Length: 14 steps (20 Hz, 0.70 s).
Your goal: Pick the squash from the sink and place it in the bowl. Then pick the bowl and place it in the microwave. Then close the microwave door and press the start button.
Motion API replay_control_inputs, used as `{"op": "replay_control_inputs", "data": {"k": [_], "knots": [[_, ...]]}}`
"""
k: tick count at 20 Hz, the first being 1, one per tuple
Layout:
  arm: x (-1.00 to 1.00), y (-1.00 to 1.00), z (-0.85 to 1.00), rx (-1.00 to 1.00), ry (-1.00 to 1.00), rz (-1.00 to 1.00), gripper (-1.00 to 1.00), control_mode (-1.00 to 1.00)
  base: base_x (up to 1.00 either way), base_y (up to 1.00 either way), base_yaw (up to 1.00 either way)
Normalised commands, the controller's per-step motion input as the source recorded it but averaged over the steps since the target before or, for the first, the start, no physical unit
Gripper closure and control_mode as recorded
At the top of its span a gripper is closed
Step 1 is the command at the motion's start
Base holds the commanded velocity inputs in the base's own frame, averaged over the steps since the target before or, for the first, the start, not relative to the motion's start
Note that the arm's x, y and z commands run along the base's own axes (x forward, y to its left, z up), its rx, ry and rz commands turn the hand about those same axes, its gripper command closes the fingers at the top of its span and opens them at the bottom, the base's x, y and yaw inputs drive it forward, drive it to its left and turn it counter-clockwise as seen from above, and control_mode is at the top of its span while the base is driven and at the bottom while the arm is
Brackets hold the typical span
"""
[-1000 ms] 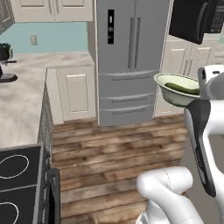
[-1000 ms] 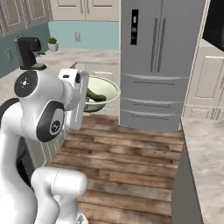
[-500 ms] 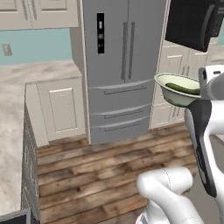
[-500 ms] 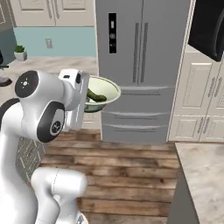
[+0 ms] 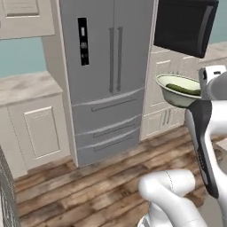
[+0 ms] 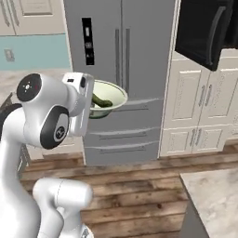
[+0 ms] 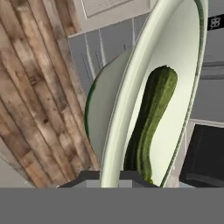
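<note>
In the hand view the gripper sits at 6 o'clock, clenched on the rim of the bowl; one dark fingertip shows on each side of the pale edge. The squash lies inside the bowl, loose, running from near the pinched rim toward 12 o'clock, touching the inner wall.

In the right base view the bowl is carried in the air in front of the arm's white wrist, over the wooden floor, with the squash resting at the bowl's low side. It looks slightly tilted.

Judged from this, the risks are these. The hold is on one thin edge only, so a sharp turn or stop of the base could make the bowl swing or slip out and drop to the floor. More tilt could send the free squash rolling over the rim.

Farther off stands the grey fridge. At 1 o'clock, above the cream cabinets, hangs the microwave, its microwave door swung out toward the room. A careless approach could knock the bowl's far rim against that door or its handle, jarring the grip before the bowl reaches the cavity.
</note>
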Motion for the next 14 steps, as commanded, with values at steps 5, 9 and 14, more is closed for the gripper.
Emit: {"op": "replay_control_inputs", "data": {"k": [5, 9, 14], "knots": [[0.0, 0.0, 0.0, 0.0, 0.0, 0.0, 1.0, 1.0, 0.42, 0.07, -0.58], [0.0, 0.0, 0.0, 0.0, 0.0, 0.0, 1.0, 1.0, 0.42, 0.28, -0.53], [0.0, 0.0, 0.0, 0.0, 0.0, 0.0, 1.0, 1.0, 0.35, 0.32, -0.5]]}}
